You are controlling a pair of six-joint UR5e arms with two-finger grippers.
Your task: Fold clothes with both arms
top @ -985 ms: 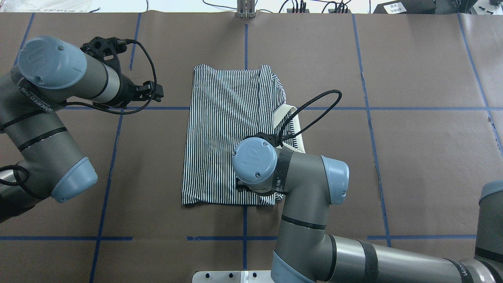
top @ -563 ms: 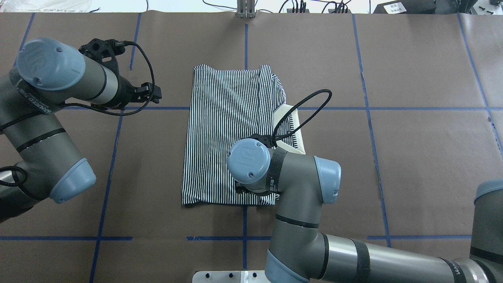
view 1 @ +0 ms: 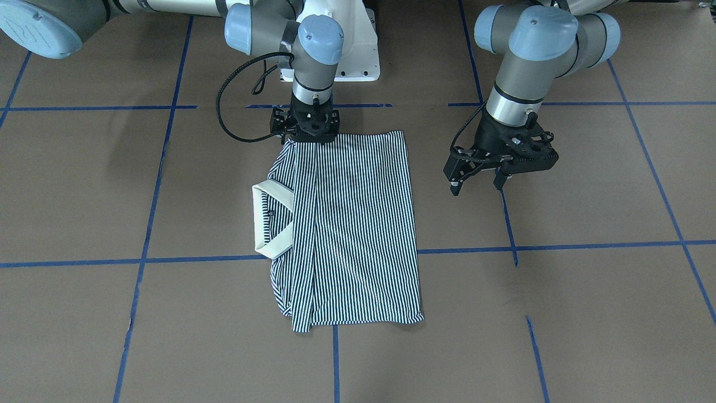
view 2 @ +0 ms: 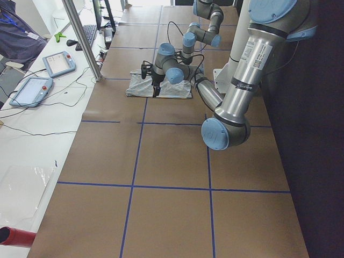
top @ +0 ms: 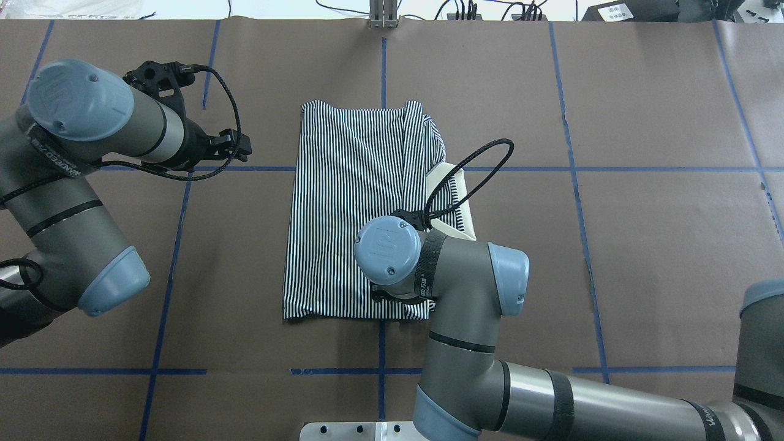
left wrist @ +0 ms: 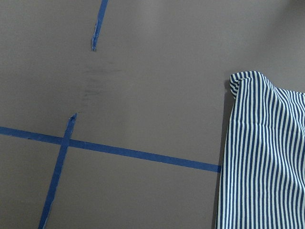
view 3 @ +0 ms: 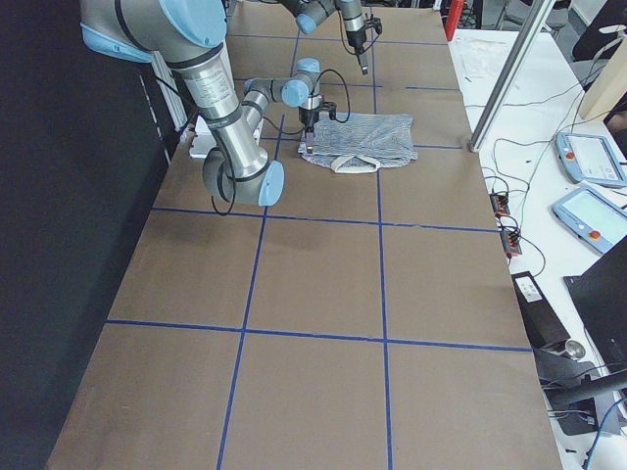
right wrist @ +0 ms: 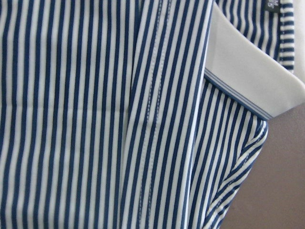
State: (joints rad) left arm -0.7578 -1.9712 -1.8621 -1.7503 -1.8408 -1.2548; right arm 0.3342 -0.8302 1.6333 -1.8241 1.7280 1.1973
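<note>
The striped polo shirt [top: 352, 202] lies folded into a flat rectangle mid-table, its cream collar [view 1: 263, 221] sticking out on the robot's right side. My right gripper [view 1: 306, 137] points straight down onto the shirt's edge nearest the robot. Its fingers are hidden under the wrist in the overhead view, and I cannot tell their state. The right wrist view shows only stripes [right wrist: 95, 119] and collar [right wrist: 243, 67] close up. My left gripper [view 1: 476, 184] hangs open and empty above bare table, well left of the shirt [view 1: 358, 224]. The left wrist view catches one shirt corner [left wrist: 267, 157].
Brown paper with blue tape lines [top: 184, 184] covers the table. The white pedestal base [view 1: 358, 50] stands at the robot's edge. A metal post [view 2: 80, 37] and teach pendants [view 2: 58, 63] sit along the far side bench.
My right wrist has shifted a little leftward over the shirt's near edge, then nearly settled. The left arm has barely moved. The shirt looks the same.
</note>
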